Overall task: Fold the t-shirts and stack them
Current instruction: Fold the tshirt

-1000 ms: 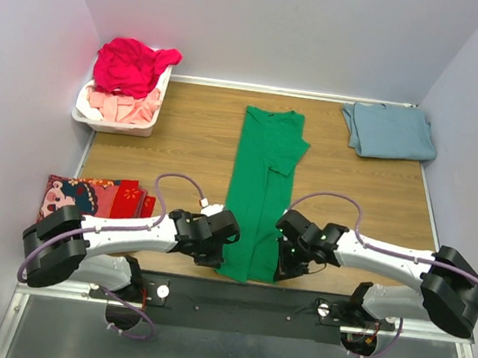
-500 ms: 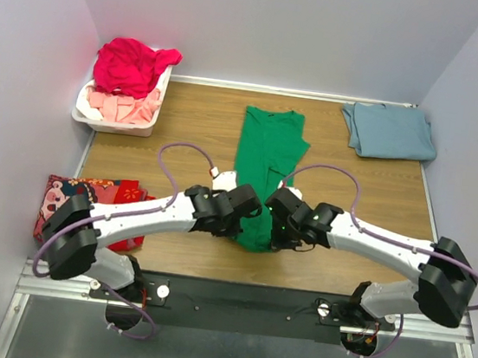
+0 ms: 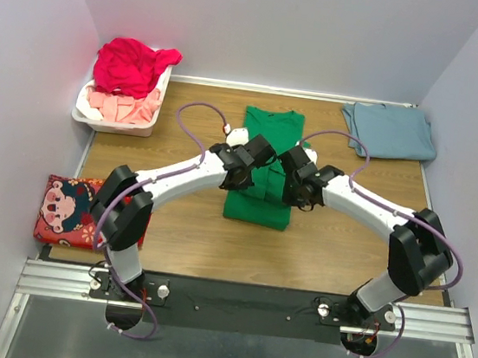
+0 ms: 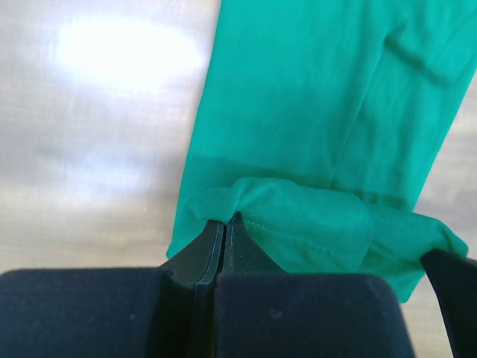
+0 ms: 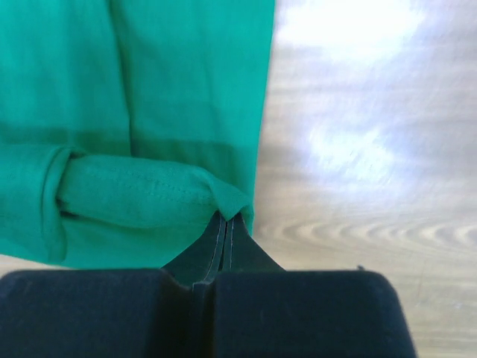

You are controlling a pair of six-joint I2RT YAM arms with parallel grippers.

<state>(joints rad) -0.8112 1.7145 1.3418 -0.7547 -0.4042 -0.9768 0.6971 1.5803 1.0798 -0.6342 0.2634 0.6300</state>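
1. Green t-shirt (image 3: 257, 207) lies in the middle of the tabletop (image 3: 172, 223), narrow, its near hem lifted and doubled toward the collar.
2. Left pincer (image 4: 225, 227) is clamped on the hem's left corner, right pincer (image 5: 226, 222) on its right corner.
3. Risk: the thin hem could slip from either grip, a corner drops, the fold skews.
4. If 1 arm outruns the other, the edge could land crooked and drag the tucked sleeves loose.

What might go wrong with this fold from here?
The left gripper and right gripper each pinch only a thin bit of hem on the green t-shirt, so a corner may slip out. The lifted hem looks bunched between them, so the fold might land creased or crooked.
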